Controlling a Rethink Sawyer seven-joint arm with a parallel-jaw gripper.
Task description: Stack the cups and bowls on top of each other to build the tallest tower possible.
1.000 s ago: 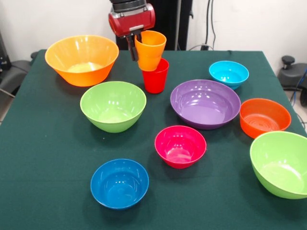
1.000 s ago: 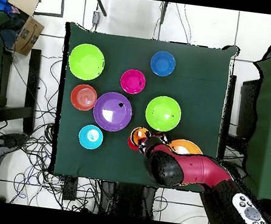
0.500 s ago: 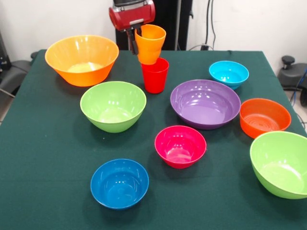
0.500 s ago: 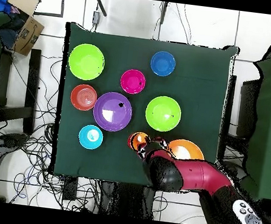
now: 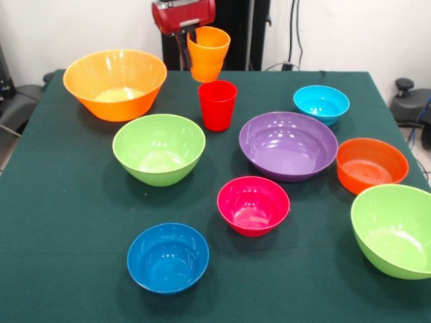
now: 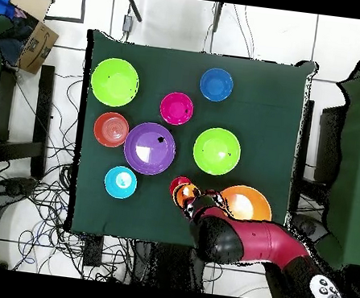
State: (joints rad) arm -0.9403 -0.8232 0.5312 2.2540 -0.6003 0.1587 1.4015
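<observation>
pincer (image 5: pixel 185 48): clamped on rim of smooth orange plastic cup (image 5: pixel 208 54)
red plastic cup (image 5: pixel 217 104): below, apart
risk: toppling if misaligned

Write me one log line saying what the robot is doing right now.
gripper: shut on orange cup | cup: held in the air above red cup, apart from it | red cup: upright on table | bowls: none stacked

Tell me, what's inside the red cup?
Nothing shows inside the red cup. The gripper holds the orange cup above it, clear of its rim. Its bottom is hidden.
</observation>
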